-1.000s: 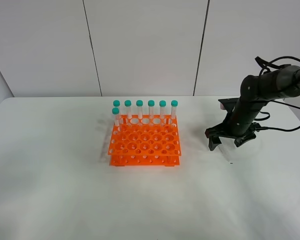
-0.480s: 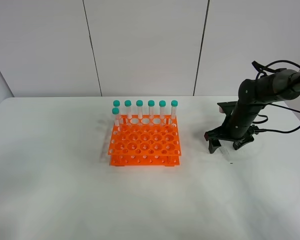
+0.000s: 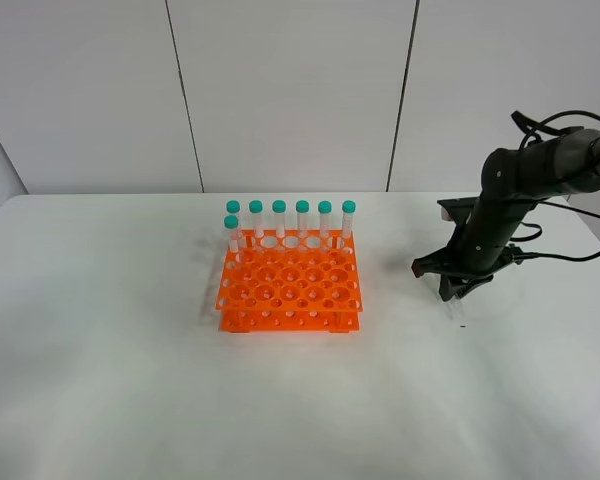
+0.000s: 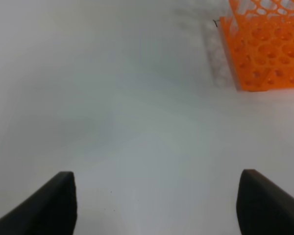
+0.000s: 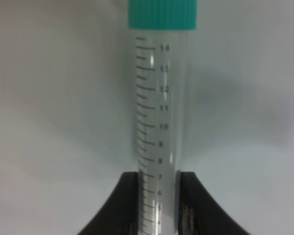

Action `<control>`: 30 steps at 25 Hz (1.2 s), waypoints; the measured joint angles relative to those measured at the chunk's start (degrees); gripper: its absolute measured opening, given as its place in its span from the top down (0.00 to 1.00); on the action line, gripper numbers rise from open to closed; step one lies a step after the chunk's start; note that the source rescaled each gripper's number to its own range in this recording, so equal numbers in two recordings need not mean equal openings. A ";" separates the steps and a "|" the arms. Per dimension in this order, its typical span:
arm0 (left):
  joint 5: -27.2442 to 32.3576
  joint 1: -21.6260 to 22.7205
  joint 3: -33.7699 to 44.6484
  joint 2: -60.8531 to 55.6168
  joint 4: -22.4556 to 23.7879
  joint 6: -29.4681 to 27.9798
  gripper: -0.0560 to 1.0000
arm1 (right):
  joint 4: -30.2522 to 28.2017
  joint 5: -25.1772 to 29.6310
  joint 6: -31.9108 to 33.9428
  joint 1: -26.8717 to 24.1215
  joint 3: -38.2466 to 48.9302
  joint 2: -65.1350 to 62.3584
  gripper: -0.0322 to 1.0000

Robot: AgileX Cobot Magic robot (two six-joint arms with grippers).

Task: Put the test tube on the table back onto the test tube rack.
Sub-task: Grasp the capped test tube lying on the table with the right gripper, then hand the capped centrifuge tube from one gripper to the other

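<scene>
The test tube [image 5: 159, 122] is clear with a teal cap [image 5: 162, 13] and graduation marks. My right gripper [image 5: 159, 205] is shut on its lower part. In the exterior view the right gripper [image 3: 453, 285] is low over the white table [image 3: 100, 330], right of the orange test tube rack [image 3: 290, 290], and the tube's clear end [image 3: 455, 306] pokes out below the fingers. The tube's cap is hidden there. Several identical tubes [image 3: 302, 218] stand in the rack's back row, one more in the second row at the left. My left gripper [image 4: 157, 205] is open and empty over bare table.
The left arm is out of the exterior view. Its wrist view shows the rack's corner [image 4: 267, 49] some way off. Black cables [image 3: 565, 255] trail behind the right arm near the table's right edge. A grey panelled wall stands behind the table.
The right gripper's jaws, open over the tube a second ago, have closed on the tube. The rack and its tubes have not moved.
</scene>
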 joint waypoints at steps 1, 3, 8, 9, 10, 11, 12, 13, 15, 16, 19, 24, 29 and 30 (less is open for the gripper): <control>0.00 0.00 0.00 0.00 0.00 0.00 0.00 | -0.13 0.71 -0.14 0.00 0.00 -1.66 0.93; 0.00 0.00 0.00 0.00 0.00 0.00 0.00 | -0.13 3.24 -0.39 0.00 0.00 -5.69 0.93; 0.00 0.00 0.00 0.00 0.00 0.00 0.00 | -0.19 10.53 -1.49 0.00 0.00 -16.96 0.93; 0.00 0.00 0.00 0.00 0.00 0.00 0.00 | -0.24 11.22 -1.56 0.00 0.14 -19.54 0.93; 0.00 0.00 0.00 0.00 0.00 0.00 0.00 | -0.24 11.28 -1.64 0.00 0.71 -22.17 0.93; 0.00 0.00 0.00 0.00 0.00 0.00 0.00 | -0.29 11.08 -1.69 0.00 1.71 -24.47 0.93; 0.00 0.00 0.00 0.00 0.00 0.00 0.00 | -0.29 10.82 -1.79 0.00 2.93 -27.28 0.93; 0.00 0.00 0.00 0.00 0.00 0.00 0.00 | -0.29 10.69 -1.91 0.00 4.83 -30.15 0.93; 0.00 0.00 0.00 0.00 0.00 0.00 0.00 | 0.14 10.78 -3.04 0.00 9.33 -35.08 0.93; 0.00 0.00 0.00 0.00 0.00 0.00 0.00 | 0.77 10.95 -3.73 0.00 11.12 -37.45 0.93; 0.00 0.00 0.00 0.00 0.00 0.00 0.00 | 3.37 11.50 -6.99 0.00 14.88 -42.43 0.93; 0.00 0.00 0.00 0.00 0.00 0.00 0.00 | 15.01 12.09 -21.29 0.00 15.36 -44.82 0.93; 0.00 0.00 0.00 0.00 0.00 0.00 0.00 | 32.04 13.90 -46.89 0.06 15.63 -44.77 0.93; 0.00 0.00 0.00 0.00 0.00 0.00 0.00 | 34.08 14.41 -49.37 0.13 15.96 -44.77 0.93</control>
